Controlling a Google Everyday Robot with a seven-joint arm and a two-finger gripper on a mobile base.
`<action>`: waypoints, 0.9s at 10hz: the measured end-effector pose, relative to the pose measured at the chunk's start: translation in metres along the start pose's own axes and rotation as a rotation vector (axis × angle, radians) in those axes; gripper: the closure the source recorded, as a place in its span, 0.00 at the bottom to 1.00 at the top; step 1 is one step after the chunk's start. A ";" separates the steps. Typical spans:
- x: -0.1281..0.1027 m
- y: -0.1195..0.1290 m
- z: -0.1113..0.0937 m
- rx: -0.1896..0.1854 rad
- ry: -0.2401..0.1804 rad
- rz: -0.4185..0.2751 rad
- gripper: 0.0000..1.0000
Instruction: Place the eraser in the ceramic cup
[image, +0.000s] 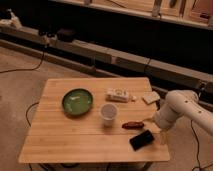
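The eraser (142, 139), a flat black block, lies on the wooden table (75, 137) near its front right corner. Left of it and a little further back, the small white ceramic cup (108, 113) stands upright at the table's middle. My white arm (176, 107) reaches in from the right and bends down over the table's right edge. Its gripper (159, 134) hangs just right of the eraser, open and holding nothing.
A small reddish-brown oblong thing (132, 124) lies between cup and eraser. A green round dish (77, 101) sits left of the cup. A pale printed box (118, 94) and a light flat piece (151, 97) lie at the back. Cables run across the floor.
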 end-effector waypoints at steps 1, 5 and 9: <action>-0.003 0.008 0.001 -0.028 0.005 0.009 0.20; -0.004 0.037 0.011 -0.113 0.068 0.053 0.20; -0.009 0.030 0.032 -0.073 0.050 0.030 0.20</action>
